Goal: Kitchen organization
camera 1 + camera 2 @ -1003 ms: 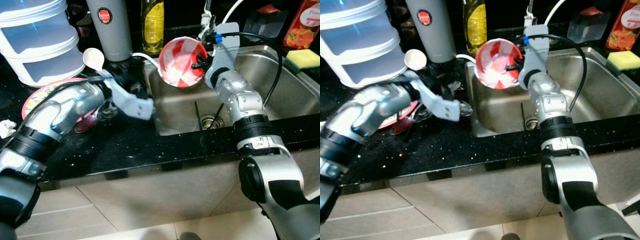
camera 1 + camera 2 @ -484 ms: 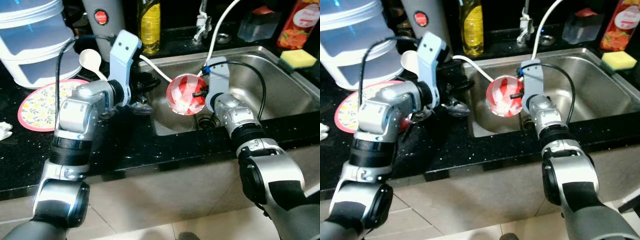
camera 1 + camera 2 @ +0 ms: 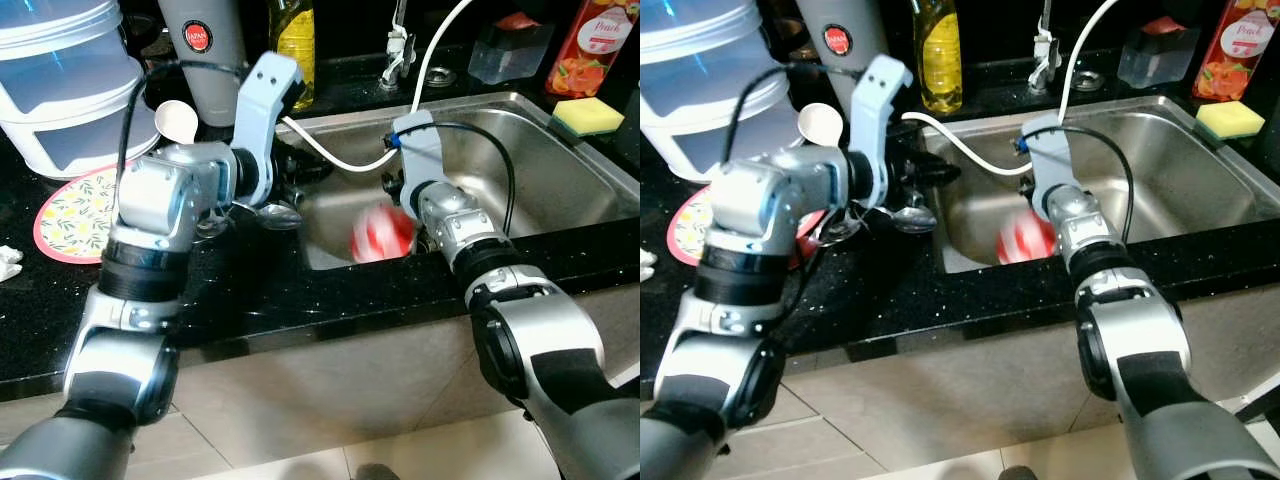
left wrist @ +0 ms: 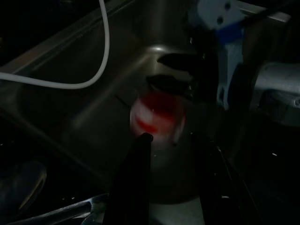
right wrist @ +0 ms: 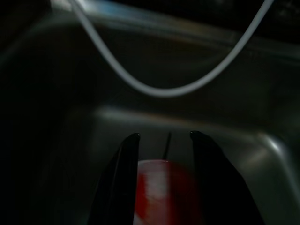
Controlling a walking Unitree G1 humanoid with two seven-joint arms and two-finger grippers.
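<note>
A: Head views?
B: The red-and-white striped bowl [image 3: 381, 234], blurred, is falling into the steel sink [image 3: 560, 190] beside the right gripper [image 3: 396, 186]. The left gripper [image 3: 940, 172] is hovering over the sink's edge, near 1 spoon [image 3: 912, 217].
A: Left wrist?
B: Its 2 fingers [image 4: 136, 173] are standing parted, gripping nothing.
A: Right wrist?
B: Its fingers [image 5: 123, 178] are spread apart; the bowl [image 5: 164, 190] is below them, out of their grip.

A home kitchen. A steel sink [image 3: 560, 170] set in black countertop [image 3: 300, 300] lies under the grippers. Tap [image 3: 398, 40], oil bottle [image 3: 292, 30] and sponge [image 3: 586, 115] stand beyond them.
</note>
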